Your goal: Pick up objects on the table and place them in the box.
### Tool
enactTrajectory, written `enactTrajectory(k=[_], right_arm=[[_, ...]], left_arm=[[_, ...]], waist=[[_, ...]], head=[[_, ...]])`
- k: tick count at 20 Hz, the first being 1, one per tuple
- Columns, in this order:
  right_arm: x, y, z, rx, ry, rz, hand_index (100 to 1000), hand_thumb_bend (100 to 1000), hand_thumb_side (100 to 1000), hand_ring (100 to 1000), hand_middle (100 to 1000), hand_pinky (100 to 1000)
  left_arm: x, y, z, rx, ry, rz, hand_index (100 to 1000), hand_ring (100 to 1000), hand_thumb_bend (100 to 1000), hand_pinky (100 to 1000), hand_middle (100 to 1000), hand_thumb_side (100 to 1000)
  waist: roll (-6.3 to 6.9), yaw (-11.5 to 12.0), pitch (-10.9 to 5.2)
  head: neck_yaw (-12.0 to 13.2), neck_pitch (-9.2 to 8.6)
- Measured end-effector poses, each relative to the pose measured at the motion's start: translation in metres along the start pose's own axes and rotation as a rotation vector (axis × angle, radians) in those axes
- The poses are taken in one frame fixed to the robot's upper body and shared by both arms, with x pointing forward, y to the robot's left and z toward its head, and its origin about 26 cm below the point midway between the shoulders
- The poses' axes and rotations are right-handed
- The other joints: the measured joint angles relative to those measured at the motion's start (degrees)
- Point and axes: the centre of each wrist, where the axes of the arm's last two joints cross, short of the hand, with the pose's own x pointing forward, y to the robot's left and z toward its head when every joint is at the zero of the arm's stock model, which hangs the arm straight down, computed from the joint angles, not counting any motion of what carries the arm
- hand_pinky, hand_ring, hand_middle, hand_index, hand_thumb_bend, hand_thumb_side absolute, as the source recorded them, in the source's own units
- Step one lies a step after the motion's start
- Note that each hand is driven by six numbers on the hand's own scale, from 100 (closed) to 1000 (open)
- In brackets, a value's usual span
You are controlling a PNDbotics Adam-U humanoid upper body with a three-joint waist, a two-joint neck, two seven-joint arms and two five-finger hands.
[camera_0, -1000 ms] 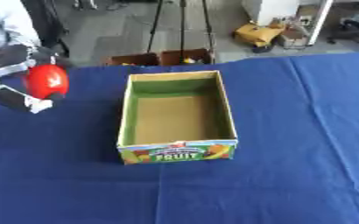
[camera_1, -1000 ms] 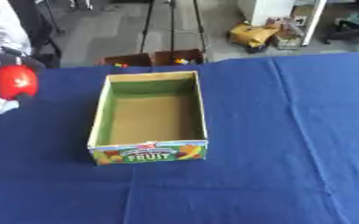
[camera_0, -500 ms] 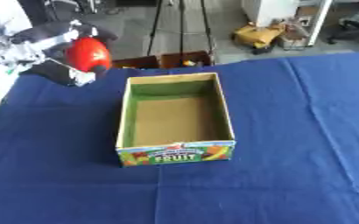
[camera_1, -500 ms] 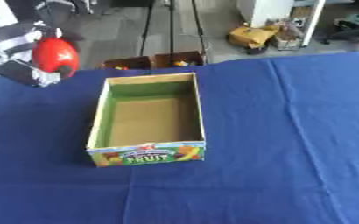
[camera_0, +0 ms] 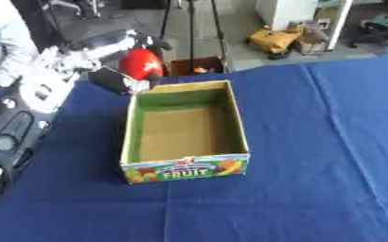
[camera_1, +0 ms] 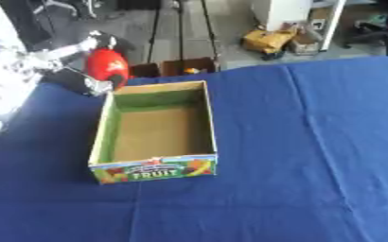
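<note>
A round red object (camera_0: 142,63) hangs in the air just beyond the far left corner of the open cardboard fruit box (camera_0: 235,120). My left hand (camera_0: 114,61) is shut on it, fingers curled over its top and thumb under it. The box stands empty in the middle of the blue table, its brown floor and green inner walls in full view, with a "FRUIT" label on the near wall. My left arm comes in from the left edge. My right hand shows in neither view.
The blue cloth (camera_0: 313,156) covers the whole table. Beyond the far edge lie a tripod's legs (camera_0: 189,28), a small brown crate (camera_0: 196,66) and yellow clutter (camera_0: 276,38) on the floor. A person's pale sleeve (camera_0: 3,38) is at far left.
My left hand has carried the red object up and to the right, from over the table's left side to the box's far left corner.
</note>
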Motion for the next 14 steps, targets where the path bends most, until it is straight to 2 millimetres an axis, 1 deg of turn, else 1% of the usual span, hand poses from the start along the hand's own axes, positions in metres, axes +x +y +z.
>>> enactTrajectory(k=[1, 2, 5, 8, 14], right_arm=[[0.000, 0.000, 0.000, 0.000, -0.001, -0.002, 684, 100, 654, 755, 463, 639], [0.000, 0.001, -0.001, -0.001, -0.003, -0.004, 684, 100, 654, 755, 463, 639], [0.000, 0.002, -0.002, 0.000, -0.007, -0.011, 684, 100, 653, 756, 462, 639], [0.000, 0.005, -0.003, 0.002, -0.010, -0.021, 685, 100, 651, 757, 461, 639], [0.000, 0.007, -0.006, 0.000, -0.017, -0.034, 685, 100, 649, 758, 462, 639]], left_arm=[[-0.001, -0.004, -0.003, -0.006, 0.005, 0.005, 910, 606, 100, 215, 646, 319], [-0.002, -0.007, -0.006, -0.014, 0.010, 0.010, 909, 606, 100, 216, 645, 369], [-0.007, -0.021, -0.013, -0.044, 0.037, 0.023, 908, 606, 100, 222, 643, 363], [-0.013, -0.035, -0.018, -0.073, 0.066, 0.023, 905, 605, 100, 227, 641, 359], [-0.020, -0.061, -0.026, -0.129, 0.098, -0.018, 901, 614, 100, 241, 645, 351]], waist=[[0.02, -0.20, 0.07], [0.06, -0.39, 0.22], [0.16, -1.24, 0.63], [0.63, -2.02, 1.03], [0.86, -2.73, 1.72]], head=[[0.09, -0.18], [0.20, -0.23], [0.35, -0.53], [0.53, -0.70], [0.70, -1.24]])
